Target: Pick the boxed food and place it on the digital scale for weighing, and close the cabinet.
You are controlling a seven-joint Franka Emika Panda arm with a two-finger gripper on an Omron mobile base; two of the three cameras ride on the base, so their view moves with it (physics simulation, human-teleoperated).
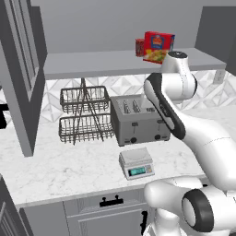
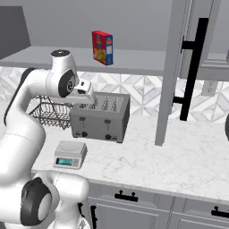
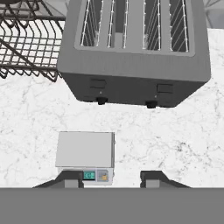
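The flat red cardboard box of food with the yellow picture [image 1: 159, 46] stands upright on the open shelf of the large grey wall cabinet [image 2: 134, 62], just beside a small red can [image 1: 139, 47]. The small white-grey square scale with a teal display strip [image 3: 85, 155] sits on the white marbled desk [image 1: 60, 170], in front of the grey four-slot toaster [image 1: 138, 120] and well below the box.

The likeliest trouble is the reach: the box stands tall and thin, so a glancing approach could tip it or knock the can off the shelf. The open cabinet door with its vertical black bar handle [image 2: 192, 67] hangs forward near the workspace, and a wide swing could strike it.

The white arm is folded, elbow back near the base, wrist bent downward over the toaster. The jaws [image 3: 111, 178] are released and empty, pointing down at the desk beside the scale.
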